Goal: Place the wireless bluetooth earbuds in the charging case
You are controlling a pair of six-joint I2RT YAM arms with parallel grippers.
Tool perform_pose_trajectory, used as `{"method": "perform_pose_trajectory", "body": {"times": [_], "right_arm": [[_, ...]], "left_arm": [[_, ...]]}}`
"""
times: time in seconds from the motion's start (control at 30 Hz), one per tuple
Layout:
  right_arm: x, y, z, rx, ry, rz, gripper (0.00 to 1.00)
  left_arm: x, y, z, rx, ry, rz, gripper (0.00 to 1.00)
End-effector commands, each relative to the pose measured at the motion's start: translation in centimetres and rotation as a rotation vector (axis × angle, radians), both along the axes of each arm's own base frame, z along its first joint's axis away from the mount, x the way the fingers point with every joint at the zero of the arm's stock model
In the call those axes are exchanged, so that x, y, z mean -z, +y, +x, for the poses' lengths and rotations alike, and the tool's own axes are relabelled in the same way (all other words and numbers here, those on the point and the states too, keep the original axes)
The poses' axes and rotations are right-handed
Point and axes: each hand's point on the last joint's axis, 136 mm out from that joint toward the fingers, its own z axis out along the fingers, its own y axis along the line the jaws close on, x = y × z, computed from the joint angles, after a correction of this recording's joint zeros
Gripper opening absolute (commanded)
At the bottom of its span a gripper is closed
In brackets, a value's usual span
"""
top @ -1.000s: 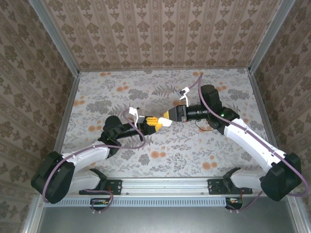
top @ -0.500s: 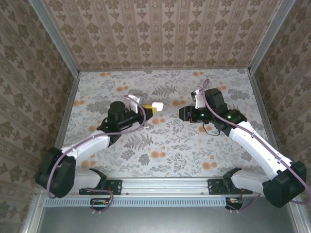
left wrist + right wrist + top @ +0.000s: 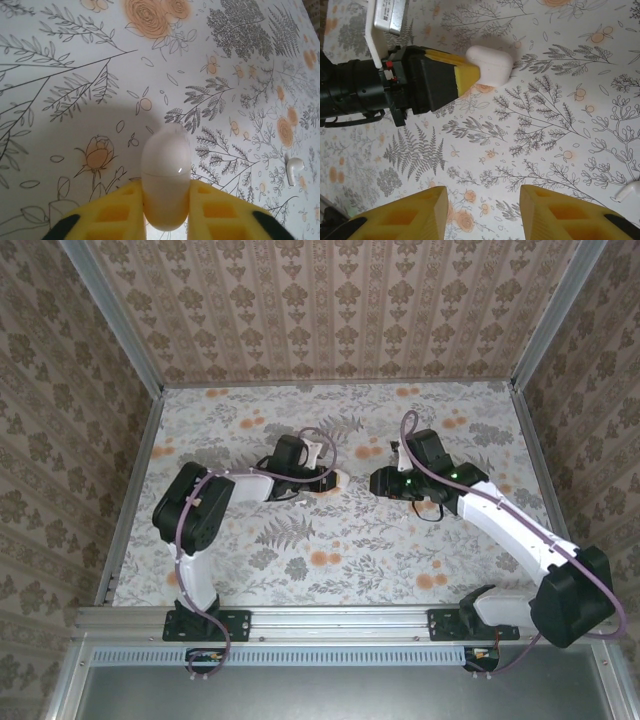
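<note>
So the left end effector [image 3: 166, 192] is clamped on the case [image 3: 166, 160], a glossy white rounded pebble with its lid seam shut, poking out past the yellow foam-looking pads. It sits mid-desk [image 3: 300, 560], a bit toward the far edge; can't tell if it's touching the floral surface.

The right end effector [image 3: 482, 210] is spread open with nothing in it. One earbud [image 3: 628, 191], a tiny smooth white thing with a stub stem, lies flat just off its right pad, well apart from the case. I'd guess the right arm is nearer to it.
</note>
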Motion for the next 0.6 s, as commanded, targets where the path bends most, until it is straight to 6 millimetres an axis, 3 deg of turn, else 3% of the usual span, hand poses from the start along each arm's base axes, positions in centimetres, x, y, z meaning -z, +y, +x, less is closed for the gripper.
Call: {"method": "perform_pose_trajectory", "body": {"times": [0.0, 0.07, 0.2, 0.27, 0.4, 0.57], "right_arm": [[1.2, 0.0, 0.5, 0.015, 0.027, -0.042, 0.43], [1.3, 0.7, 0.9, -0.015, 0.017, -0.092, 0.44], [1.6, 3.3, 1.7, -0.116, -0.018, -0.212, 0.49], [1.6, 5.8, 2.5, -0.2, -0.058, -0.267, 0.52], [2.4, 11.9, 3.8, -0.38, -0.116, -0.324, 0.59], [5.9, 19.2, 5.3, -0.568, -0.096, -0.365, 0.65]], "left_arm": [[-1.1, 1.1, 0.9, -0.04, -0.037, 0.081, 0.35], [-1.7, 2.7, 0.9, -0.066, -0.087, 0.156, 0.5], [-4.0, 6.9, 1.2, -0.144, -0.16, 0.227, 0.63], [-4.9, 10.1, 1.2, -0.216, -0.16, 0.254, 0.69], [-5.4, 17.9, 0.5, -0.419, -0.081, 0.314, 0.7], [-4.0, 26.2, -2.4, -0.689, 0.017, 0.283, 0.7]]}}
